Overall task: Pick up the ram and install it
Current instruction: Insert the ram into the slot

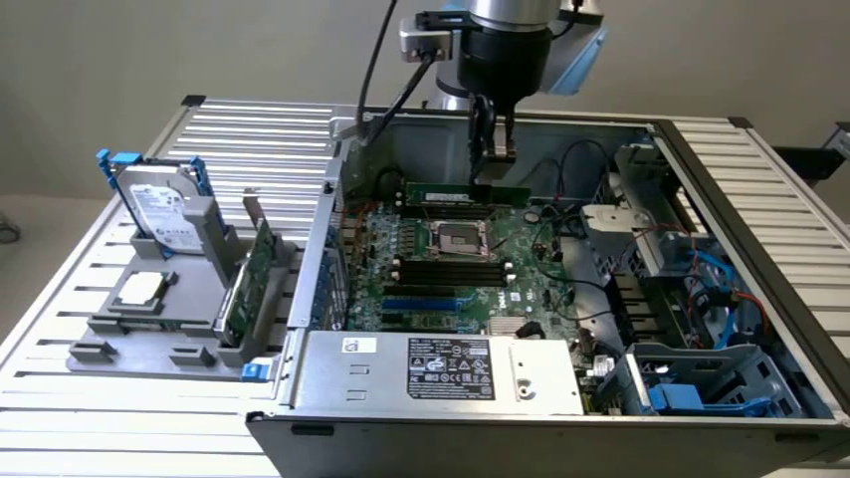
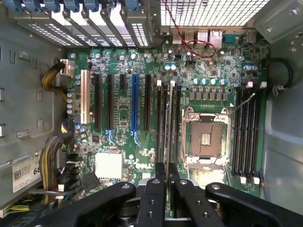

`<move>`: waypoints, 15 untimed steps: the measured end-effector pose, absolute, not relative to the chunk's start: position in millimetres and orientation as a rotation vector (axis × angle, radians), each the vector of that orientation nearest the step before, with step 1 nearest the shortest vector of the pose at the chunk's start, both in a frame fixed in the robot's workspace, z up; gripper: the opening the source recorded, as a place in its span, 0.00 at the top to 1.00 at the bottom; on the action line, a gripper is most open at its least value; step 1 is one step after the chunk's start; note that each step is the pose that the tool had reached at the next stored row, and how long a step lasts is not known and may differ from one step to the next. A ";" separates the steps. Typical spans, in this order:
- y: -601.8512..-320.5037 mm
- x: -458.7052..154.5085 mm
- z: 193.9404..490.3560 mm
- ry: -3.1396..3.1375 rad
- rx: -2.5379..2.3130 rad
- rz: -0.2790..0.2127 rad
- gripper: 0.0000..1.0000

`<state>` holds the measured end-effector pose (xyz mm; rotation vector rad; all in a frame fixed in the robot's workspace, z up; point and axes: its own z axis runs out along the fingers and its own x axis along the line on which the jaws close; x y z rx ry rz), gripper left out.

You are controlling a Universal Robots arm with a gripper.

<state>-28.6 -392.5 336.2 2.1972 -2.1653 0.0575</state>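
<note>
Robotics lab or test workshop set up for computer assembly. A slatted metal table (image 1: 239,129) stood in front of a plain beige wall (image 1: 133,50). On it lay an open desktop computer case (image 1: 531,448), with its green motherboard (image 1: 452,289) and power supply (image 1: 439,368) exposed. Beside the case, a grey fixture (image 1: 133,334) held a hard drive (image 1: 166,214) and an expansion card (image 1: 253,279) upright. A robot arm (image 1: 505,50) hung over the case, its tool (image 1: 492,154) pinching a ram (image 1: 452,194) stick.

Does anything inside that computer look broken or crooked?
Nothing looks broken or spilled. The hand holds the ram straight, lined up with the long black slots beside the empty processor socket.
</note>
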 end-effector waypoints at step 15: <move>-399.2 -34.1 315.7 -2.185 2.218 0.015 0.86</move>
